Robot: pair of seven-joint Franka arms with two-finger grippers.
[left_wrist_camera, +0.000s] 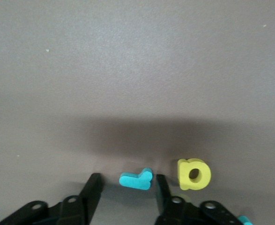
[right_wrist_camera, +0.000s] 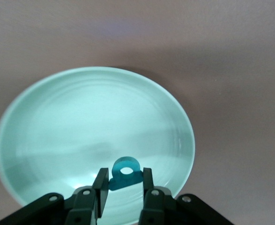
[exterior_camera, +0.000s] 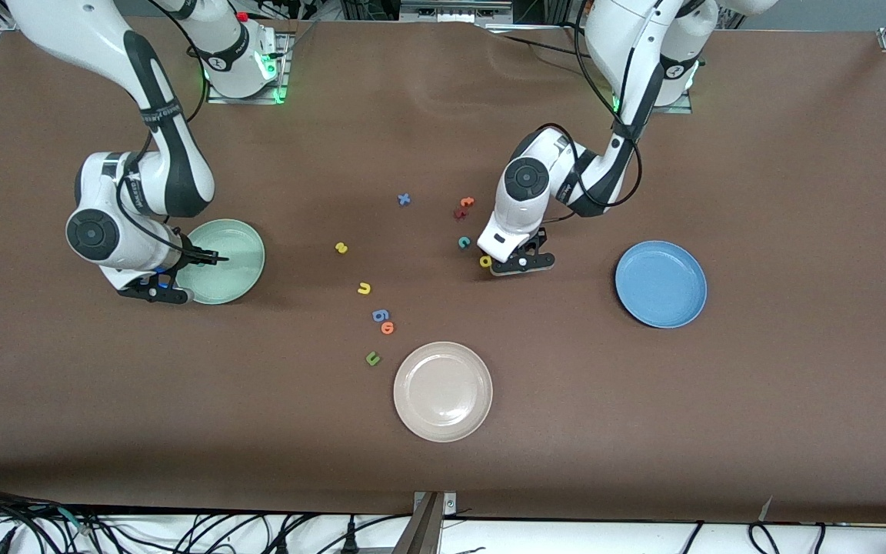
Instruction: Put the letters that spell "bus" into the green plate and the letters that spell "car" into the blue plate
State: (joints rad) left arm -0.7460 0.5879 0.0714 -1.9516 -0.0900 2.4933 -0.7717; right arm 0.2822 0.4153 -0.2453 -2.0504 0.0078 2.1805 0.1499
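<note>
Two claws, one letter each: "r" about to be gripped, "b" over its plate

Left claw (left_wrist_camera: 125, 192) is down at the worktop (exterior_camera: 758, 431), fingers apart either side of the teal "r" (left_wrist_camera: 136, 179), whose long stem lies crosswise between them; the yellow "a" (left_wrist_camera: 193, 174) sits just outside one finger, and the teal "c" (exterior_camera: 464, 242) lies near, at about ten o'clock of the claw in the front view. The blue plate (exterior_camera: 661, 283), toward three o'clock, is on this arm's end. Right claw (right_wrist_camera: 123, 187) is clamped on the teal "b" (right_wrist_camera: 126, 169), over the green plate (right_wrist_camera: 57, 117); whether it touches the plate is hard to judge. The yellow "s" (exterior_camera: 341, 248) and yellow "u" (exterior_camera: 364, 288) lie mid-worktop.
</note>
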